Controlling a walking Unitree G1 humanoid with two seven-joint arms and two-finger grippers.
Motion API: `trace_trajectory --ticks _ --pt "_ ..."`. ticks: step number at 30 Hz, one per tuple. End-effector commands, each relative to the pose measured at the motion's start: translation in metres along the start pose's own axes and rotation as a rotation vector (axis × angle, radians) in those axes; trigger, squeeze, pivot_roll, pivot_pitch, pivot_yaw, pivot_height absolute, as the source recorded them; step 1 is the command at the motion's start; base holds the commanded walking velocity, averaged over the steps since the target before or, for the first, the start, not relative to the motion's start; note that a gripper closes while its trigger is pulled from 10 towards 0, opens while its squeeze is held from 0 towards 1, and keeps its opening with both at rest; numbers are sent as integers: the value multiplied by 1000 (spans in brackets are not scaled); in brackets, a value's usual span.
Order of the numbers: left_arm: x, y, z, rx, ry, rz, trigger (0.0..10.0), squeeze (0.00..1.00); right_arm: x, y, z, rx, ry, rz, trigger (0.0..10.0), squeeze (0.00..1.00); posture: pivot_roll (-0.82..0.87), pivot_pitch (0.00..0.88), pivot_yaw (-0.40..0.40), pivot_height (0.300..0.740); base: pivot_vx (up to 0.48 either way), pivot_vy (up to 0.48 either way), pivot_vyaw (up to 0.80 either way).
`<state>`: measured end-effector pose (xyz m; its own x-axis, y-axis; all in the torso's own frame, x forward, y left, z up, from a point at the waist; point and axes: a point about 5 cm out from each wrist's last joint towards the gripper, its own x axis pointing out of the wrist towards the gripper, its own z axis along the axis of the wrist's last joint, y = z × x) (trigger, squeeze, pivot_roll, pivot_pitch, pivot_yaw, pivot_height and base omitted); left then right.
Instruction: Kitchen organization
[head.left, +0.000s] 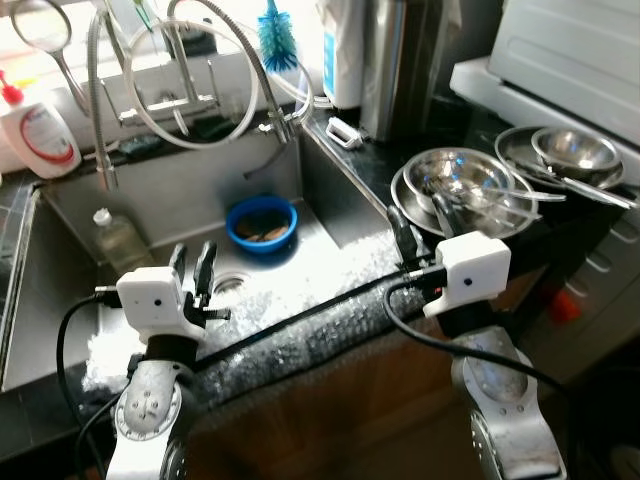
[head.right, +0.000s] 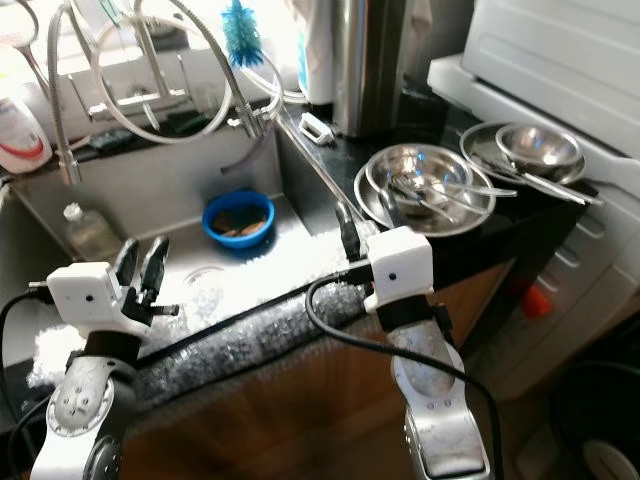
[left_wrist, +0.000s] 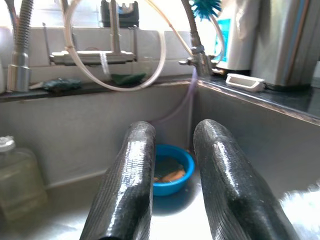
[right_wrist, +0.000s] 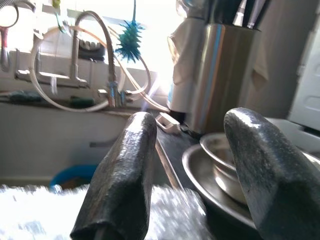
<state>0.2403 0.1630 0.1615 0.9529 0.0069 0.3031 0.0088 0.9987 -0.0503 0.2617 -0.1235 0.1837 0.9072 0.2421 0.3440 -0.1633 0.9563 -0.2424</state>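
A blue bowl (head.left: 262, 222) with food scraps sits in the steel sink (head.left: 180, 200), near the drain. My left gripper (head.left: 192, 262) hovers over the sink's front part, open with a narrow gap and holding nothing; in the left wrist view the blue bowl (left_wrist: 172, 172) lies straight beyond its fingers. My right gripper (head.left: 420, 215) is open at the counter's front edge, just short of the stacked steel bowls (head.left: 458, 185) holding utensils. The right wrist view has those steel bowls (right_wrist: 220, 160) close ahead of the wide-spread fingers (right_wrist: 125, 165).
A clear bottle (head.left: 120, 240) stands in the sink's left part. A soap bottle (head.left: 40, 135), faucets with looping hoses (head.left: 190, 80) and a blue brush (head.left: 277, 35) line the back. More steel bowls (head.left: 573, 150), a tall steel canister (head.left: 395, 60) and a white appliance (head.left: 580, 50) crowd the right counter.
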Motion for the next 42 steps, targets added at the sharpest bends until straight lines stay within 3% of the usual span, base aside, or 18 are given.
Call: trace_trajectory --ticks 1,16,42 --pt "-1 0 1 23 -2 2 10000 0 1 2 4 2 -11 8 10000 0 -149 52 75 740 0 0 0" --pt "7 -3 16 22 -73 -6 10000 0 4 1 7 -2 -27 6 10000 0 -146 48 70 740 0 0 0" --pt "6 -8 7 20 -47 -25 10000 0 11 -4 20 -8 -71 -14 10000 0 -155 47 66 740 0 0 0"
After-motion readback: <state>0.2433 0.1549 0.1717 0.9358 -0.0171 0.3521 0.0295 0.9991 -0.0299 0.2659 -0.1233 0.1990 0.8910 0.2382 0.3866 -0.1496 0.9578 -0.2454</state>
